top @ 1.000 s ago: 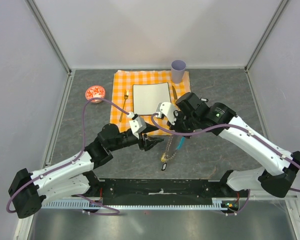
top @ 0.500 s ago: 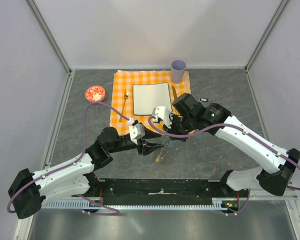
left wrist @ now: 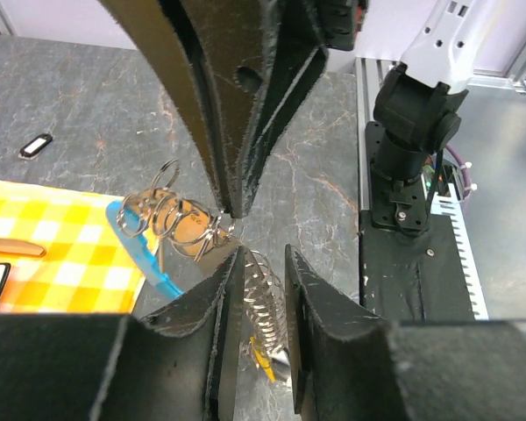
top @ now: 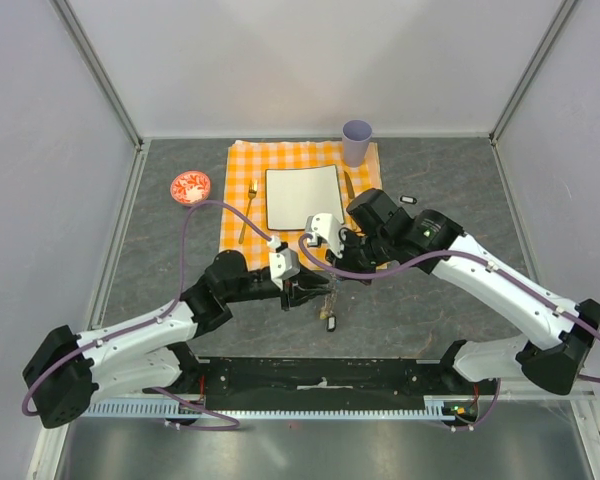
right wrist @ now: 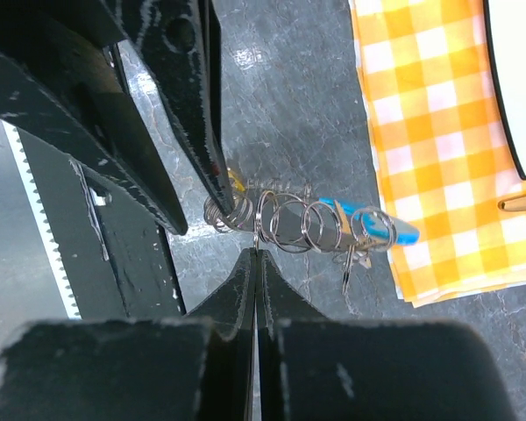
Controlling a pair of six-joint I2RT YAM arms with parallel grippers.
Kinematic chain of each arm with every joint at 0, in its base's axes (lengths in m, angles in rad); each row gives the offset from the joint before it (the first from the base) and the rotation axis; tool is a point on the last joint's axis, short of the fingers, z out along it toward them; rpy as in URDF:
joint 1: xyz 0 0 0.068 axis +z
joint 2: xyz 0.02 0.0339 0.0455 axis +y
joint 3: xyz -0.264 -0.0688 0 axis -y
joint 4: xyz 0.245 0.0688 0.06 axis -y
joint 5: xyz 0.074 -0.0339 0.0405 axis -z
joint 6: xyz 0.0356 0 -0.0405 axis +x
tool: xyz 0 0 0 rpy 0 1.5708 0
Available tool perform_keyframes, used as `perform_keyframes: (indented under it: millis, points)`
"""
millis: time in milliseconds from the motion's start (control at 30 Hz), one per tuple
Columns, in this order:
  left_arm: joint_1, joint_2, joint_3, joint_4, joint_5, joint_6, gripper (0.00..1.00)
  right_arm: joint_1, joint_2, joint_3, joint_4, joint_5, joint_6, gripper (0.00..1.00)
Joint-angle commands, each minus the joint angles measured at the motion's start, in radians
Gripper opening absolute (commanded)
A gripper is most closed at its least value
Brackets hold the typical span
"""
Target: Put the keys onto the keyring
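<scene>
the keyring (right wrist: 291, 224) hangs in the air just off the near edge of the checked cloth (right wrist: 438, 132), above the bare worktop (left wrist: 96, 96), strung between the two arms. it is a bunch of thin silvery wire loops, with a turquoise tag (right wrist: 379, 224) at the end toward the cloth and a coiled chain (left wrist: 265, 303) at the end away from it. the right jaws are clenched flat on one wire loop near the middle of the bunch. the left jaws stand partway closed around the chain end, on the side away from the cloth; i cannot tell whether they pinch it or only bracket it. a brass-coloured flat piece (left wrist: 193, 232) among the loops may be one of the keys; the others i cannot pick out.

as i judge it, the whole bunch is light, hard metal with nothing fragile in it. the loops look springy and slick, and round wire tends to roll or twist out of a flat pinch. the chain and tag are floppy, so holding them gives little control over the ring. the better hold is across the flat of a ring, beside its split end. a key is thin and stiff and is best taken by its wide head, leaving the hole free.
</scene>
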Motion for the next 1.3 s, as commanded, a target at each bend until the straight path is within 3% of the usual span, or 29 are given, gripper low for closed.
perform_keyframes:
  millis: [0, 333, 933, 1133, 1267]
  points:
    - [0.000, 0.027, 0.056, -0.001, -0.041, 0.037, 0.33, 0.004, -0.043, -0.006, 0.057, -0.035, 0.000, 0.00]
    - [0.000, 0.043, 0.070, 0.004, -0.089, 0.029, 0.34, 0.004, -0.063, -0.026, 0.073, -0.046, 0.001, 0.00]
    - [-0.002, 0.079, 0.099, 0.045, 0.052, 0.024, 0.37, 0.004, -0.060, -0.045, 0.094, -0.089, -0.008, 0.00]
    - [0.000, 0.087, 0.116, 0.035, 0.081, 0.026, 0.31, 0.004, -0.062, -0.055, 0.090, -0.094, -0.017, 0.00]
    - [0.000, 0.087, 0.125, 0.003, 0.083, 0.037, 0.19, 0.006, -0.063, -0.056, 0.091, -0.089, -0.023, 0.00]
